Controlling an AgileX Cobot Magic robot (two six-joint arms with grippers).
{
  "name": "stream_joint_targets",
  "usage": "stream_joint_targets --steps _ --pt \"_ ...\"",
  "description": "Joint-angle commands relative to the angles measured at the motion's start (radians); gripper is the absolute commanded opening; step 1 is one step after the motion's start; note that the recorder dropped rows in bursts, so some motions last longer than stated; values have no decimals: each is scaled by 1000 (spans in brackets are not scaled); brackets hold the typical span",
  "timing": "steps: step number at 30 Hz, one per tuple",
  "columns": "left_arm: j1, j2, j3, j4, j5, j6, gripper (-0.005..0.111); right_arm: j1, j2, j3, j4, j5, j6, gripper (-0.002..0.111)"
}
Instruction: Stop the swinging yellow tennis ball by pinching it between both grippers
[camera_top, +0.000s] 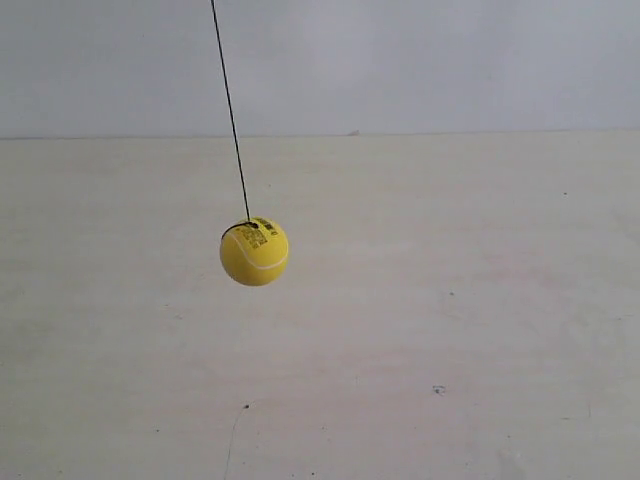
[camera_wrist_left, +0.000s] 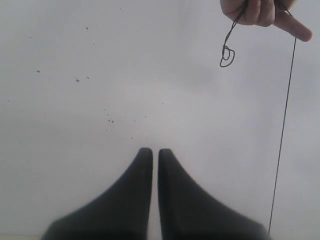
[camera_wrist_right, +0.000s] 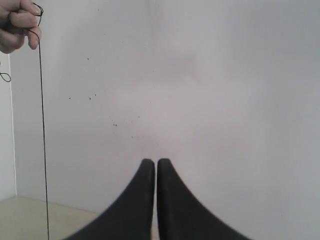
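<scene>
one yellow tennis ball hangs in the air on a thin black string, seen in the exterior view against a pale tabletop, a little left of that view's centre. the string runs on a slant, its upper end leaving the top edge of the view further left than the ball. a black band wraps the ball's top where the string joins, with a printed sticker just beside it and a white curved seam below. a grey-white wall stands behind the table. left gripper: two black pointed fingers drawn together, only a thin slit of light between them, nothing held. beyond it is a plain white surface with a few dark specks. a person's hand at the edge of the left wrist view is closed on the string, one finger sticking out; a loose loop dangles from the hand and the taut string drops away from it. right gripper: same stance, fingers pressed close with a hairline gap, gripping nothing. the hand also shows at the edge of the right wrist view, fist closed around the string, which falls straight past the gripper, well apart from its tips.
</scene>
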Motion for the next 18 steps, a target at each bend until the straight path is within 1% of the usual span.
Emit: stream_joint_targets --steps 1,18 --pt "2 -3 4 4 1 -9 5 -3 -2 2 2 7 8 0" --pt "2 -3 4 4 -8 -11 5 -3 -2 2 2 5 10 0"
